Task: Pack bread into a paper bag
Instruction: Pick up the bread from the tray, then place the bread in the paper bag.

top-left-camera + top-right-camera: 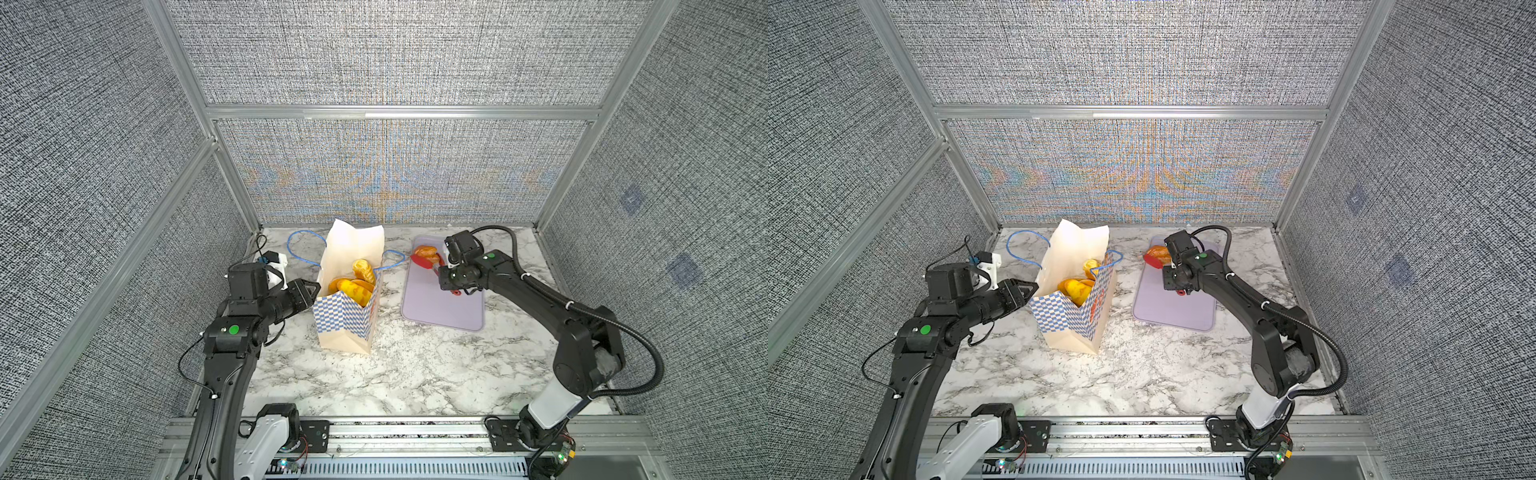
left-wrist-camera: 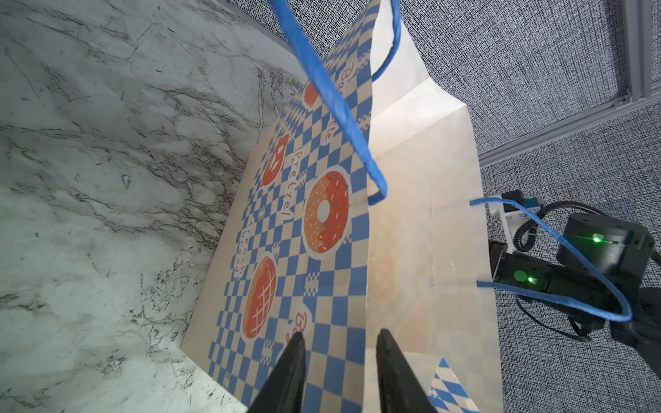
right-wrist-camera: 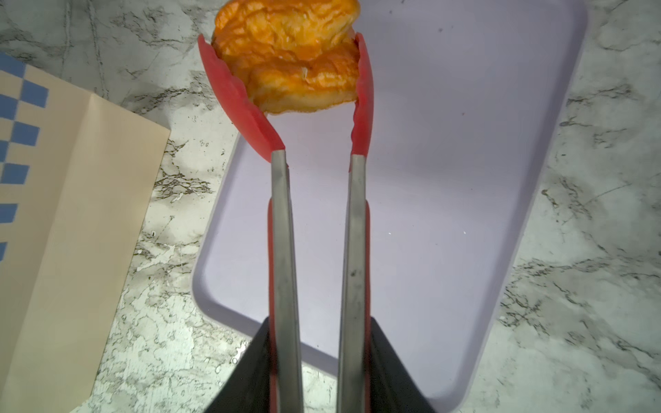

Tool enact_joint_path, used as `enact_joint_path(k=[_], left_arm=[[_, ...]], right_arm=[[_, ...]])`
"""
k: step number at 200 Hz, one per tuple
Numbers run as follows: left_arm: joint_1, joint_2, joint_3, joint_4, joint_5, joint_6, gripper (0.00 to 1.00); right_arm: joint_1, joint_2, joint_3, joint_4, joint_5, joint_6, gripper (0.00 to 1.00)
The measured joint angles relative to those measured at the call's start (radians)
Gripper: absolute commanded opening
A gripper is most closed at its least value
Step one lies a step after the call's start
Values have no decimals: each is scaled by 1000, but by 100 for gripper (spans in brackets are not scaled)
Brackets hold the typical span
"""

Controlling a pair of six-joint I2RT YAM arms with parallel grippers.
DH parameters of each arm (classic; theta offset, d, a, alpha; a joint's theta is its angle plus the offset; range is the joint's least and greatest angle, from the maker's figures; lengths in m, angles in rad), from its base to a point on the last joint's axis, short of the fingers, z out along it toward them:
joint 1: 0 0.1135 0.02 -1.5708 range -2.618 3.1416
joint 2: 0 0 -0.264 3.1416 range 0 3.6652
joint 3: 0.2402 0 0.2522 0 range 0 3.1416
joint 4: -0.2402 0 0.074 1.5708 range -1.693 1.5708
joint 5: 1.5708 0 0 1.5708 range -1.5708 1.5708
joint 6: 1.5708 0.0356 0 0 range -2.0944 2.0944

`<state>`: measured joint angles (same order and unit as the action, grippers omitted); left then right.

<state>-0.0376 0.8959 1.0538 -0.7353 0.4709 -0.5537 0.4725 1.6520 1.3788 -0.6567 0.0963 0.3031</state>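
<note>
My right claw [image 3: 319, 321] clamps the tongs [image 3: 282, 232] pinching a roll [image 3: 289, 53] just ahead, ready to lift, while my left claw [image 2: 339, 343], jaws apart, steadies the paper bag [image 2: 322, 214].

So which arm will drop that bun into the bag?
Right: the right gripper holds the red tongs, clamped round the bun over the lilac tray. The left gripper sits by the paper bag.

1. The marble-patterned tabletop [image 1: 415, 365] carries two things directly.
2. The paper bag [image 1: 345, 328] stands upright, left of centre.
3. A flat lilac tray [image 1: 440, 307] lies to its right, apart from it.
</note>
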Motion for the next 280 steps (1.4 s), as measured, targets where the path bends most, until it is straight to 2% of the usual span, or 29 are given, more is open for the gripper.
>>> enact_joint_path(k=[44,99,146,197,246,280], left_arm=[[0,5,0,1,0,-1,33],[0,6,-2,3,1,-5,32],[0,7,-8,17,2,-8,32],[0,13,-10,30,2,-15,32],[0,15,-12,31,2,-16,32],[0,11,-13,30,2,-23,32]], right_arm=[[0,-135,-16,-46,4,-6,38],[16,-288,48,-91,5,-14,37],[116,-360,147,-110,6,-42,37],[256,-371,261,-110,-31,-78,37],[394,-292,353,-132,-70,-97,37],[433,-249,362,-165,-75,-108,38]])
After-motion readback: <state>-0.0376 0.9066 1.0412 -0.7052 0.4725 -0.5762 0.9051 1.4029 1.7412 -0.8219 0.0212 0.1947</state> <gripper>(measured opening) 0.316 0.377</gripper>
